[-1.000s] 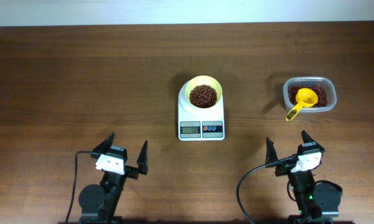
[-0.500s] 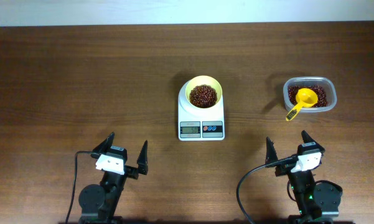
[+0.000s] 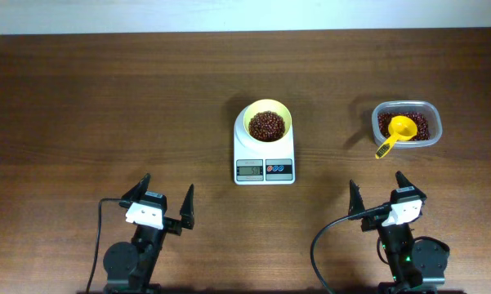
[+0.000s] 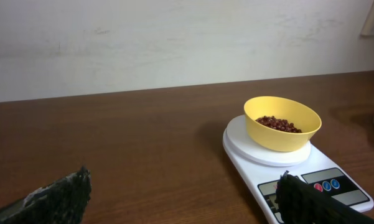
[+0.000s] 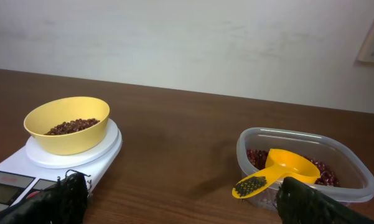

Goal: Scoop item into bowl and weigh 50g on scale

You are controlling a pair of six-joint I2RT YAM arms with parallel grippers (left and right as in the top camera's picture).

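The pale-yellow bowl (image 3: 266, 120) stands on the white scale (image 3: 264, 158) at the table's middle and holds a heap of dark reddish-brown beans (image 3: 266, 126). The bowl (image 4: 282, 122) and scale (image 4: 305, 173) show in the left wrist view, and the bowl (image 5: 66, 124) and scale (image 5: 81, 151) also in the right wrist view. My left gripper (image 3: 161, 198) is open and empty near the front edge, left of the scale. My right gripper (image 3: 377, 189) is open and empty at the front right.
A clear plastic tub (image 3: 406, 123) with more beans stands at the right, a yellow handled scoop (image 3: 396, 134) resting in it with its handle over the near rim. The tub (image 5: 303, 163) and scoop (image 5: 277, 170) show in the right wrist view. A pale wall runs behind the table.
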